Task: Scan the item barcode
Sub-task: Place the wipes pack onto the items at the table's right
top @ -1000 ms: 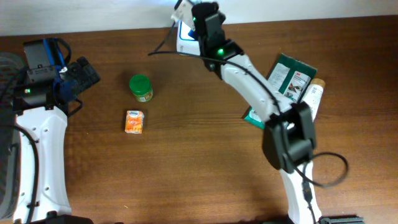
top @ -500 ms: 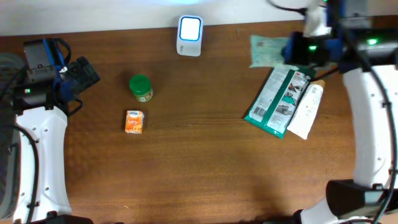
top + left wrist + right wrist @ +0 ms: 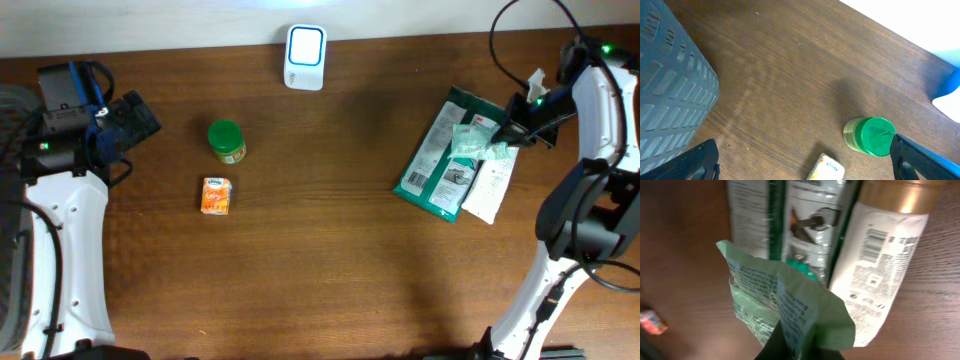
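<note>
- R gripper (image 3: 512,128): pinched shut on one corner of the packet (image 3: 472,140). The pale green packet sticks out to the gripper's left, crumpled, and looks held clear of the pile.
- Key relation: scanner (image 3: 305,57) lies well off to R gripper's left and a bit farther back, by the far edge, window seen from above. Packet's long axis runs roughly toward it, but it has already been brought from there, so next move is prob. letting it go onto the pile.
- Barcode on packet: can't tell which side; wrist view shows only small print.
- L gripper (image 3: 135,118): jaws wide, empty, well apart from packet. R arm has the item.
- Under the packet: bag (image 3: 432,165) & tube (image 3: 495,180), touching side by side.
- Surface/room: flat wood table (image 3: 330,260), bare btw R gripper and scanner. Jar (image 3: 227,140) & carton (image 3: 215,195) sit beyond the scanner to the left, off the path.
</note>
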You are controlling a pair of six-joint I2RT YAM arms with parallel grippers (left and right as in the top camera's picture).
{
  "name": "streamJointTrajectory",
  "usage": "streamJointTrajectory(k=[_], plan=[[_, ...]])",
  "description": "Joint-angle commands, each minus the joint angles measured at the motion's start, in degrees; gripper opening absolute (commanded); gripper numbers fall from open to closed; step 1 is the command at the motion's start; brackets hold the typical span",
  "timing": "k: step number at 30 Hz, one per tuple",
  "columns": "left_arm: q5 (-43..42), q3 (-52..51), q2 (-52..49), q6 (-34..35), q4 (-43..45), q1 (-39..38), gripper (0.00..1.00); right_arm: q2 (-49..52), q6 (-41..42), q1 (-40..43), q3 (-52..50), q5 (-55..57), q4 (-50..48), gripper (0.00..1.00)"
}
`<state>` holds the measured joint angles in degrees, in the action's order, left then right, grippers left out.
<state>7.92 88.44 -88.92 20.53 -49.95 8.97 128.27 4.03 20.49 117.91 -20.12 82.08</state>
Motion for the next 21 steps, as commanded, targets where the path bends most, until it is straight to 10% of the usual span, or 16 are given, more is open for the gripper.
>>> streamJointTrajectory(k=[1, 3, 12, 21], plan=[[-0.2, 0.9, 0.9, -0.5, 0.1, 0.0, 0.99, 0.3, -0.8, 0.3, 0.2, 5.5, 0.0, 0.3], [-0.2, 0.9, 0.9, -0.5, 0.1, 0.0, 0.99, 0.3, -0.8, 0.3, 0.2, 5.5, 0.8, 0.59], [-0.2, 0.9, 0.9, -0.5, 0.1, 0.0, 0.99, 0.2, -8.3, -17.0, 26.7, 0.9, 12.0, 0.95], [-0.2, 0.9, 0.9, -0.5, 0.1, 0.0, 0.99, 6.4, -5.7, -49.1, 26.3, 4.3, -18.7, 0.98]])
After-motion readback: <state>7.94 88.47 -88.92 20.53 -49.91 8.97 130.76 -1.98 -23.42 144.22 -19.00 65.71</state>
